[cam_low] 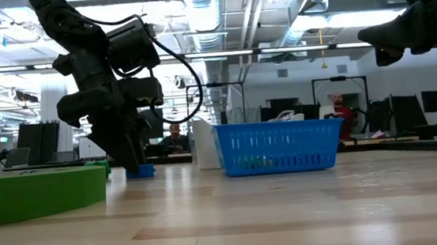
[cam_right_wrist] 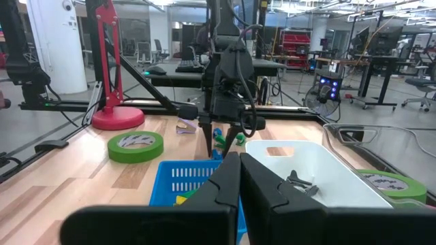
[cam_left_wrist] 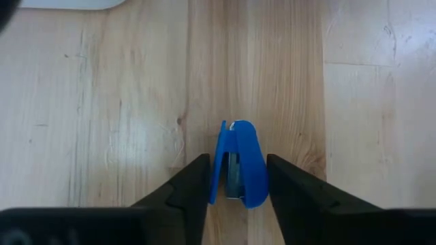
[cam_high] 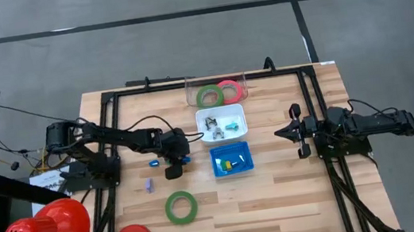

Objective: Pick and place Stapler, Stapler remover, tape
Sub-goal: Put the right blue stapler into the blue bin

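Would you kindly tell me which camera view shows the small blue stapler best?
The left wrist view: the blue stapler fills the gap between the left pincer fingers. The high and low views show only a blue speck; the right wrist view barely shows it.

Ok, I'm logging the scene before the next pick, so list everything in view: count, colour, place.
tape: three rings; a green one alone near the front of the table, a green and a pink-red one in the clear tray.
clear tray: one, transparent, at the table's far edge.
white bin: one, mid-table, metal pieces inside.
blue basket: one, in front of the white bin, small coloured pieces inside.
blue stapler: one, on the wood between the left gripper's fingers; another small blue piece to the left of it.
purple piece: one, small, on the wood left of the basket.
red lamp: one, front left corner.
left gripper: down over the stapler, closing around it.
right gripper: shut, empty, waiting at the right.
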Controlling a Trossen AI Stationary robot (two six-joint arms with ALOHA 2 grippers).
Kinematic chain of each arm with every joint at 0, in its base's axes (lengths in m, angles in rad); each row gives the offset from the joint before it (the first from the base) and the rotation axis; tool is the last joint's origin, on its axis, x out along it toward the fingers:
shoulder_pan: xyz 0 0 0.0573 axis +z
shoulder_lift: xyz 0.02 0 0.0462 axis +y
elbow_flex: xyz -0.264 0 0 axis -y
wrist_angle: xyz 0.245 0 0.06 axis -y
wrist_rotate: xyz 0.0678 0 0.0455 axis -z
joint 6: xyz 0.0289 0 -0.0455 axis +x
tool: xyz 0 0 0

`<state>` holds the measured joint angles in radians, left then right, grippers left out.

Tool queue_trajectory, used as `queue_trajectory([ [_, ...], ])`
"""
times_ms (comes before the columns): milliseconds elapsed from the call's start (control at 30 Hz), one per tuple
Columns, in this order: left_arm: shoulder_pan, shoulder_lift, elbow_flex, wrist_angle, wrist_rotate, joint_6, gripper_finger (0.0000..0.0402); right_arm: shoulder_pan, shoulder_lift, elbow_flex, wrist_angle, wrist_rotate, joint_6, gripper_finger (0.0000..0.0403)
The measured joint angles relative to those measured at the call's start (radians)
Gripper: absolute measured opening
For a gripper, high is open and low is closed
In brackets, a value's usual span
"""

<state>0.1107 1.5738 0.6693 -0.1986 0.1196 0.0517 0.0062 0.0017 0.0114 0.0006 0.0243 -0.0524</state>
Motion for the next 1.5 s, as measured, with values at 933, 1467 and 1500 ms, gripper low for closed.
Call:
queue_trajectory([
  [933,0.002,-0.144,0.003,-0.003,0.000,-0.006,0.0111,0.000,0.000,0.000,0.000,0.000,0.000,0.0001],
  [1467,0.003,-0.190,0.165,-0.005,0.000,-0.007,0.0110,0.000,0.000,0.000,0.000,0.000,0.000,0.0001],
  [1500,0.003,-0.190,0.176,-0.006,0.000,-0.007,0.0110,0.000,0.000,0.000,0.000,0.000,0.000,0.0001],
])
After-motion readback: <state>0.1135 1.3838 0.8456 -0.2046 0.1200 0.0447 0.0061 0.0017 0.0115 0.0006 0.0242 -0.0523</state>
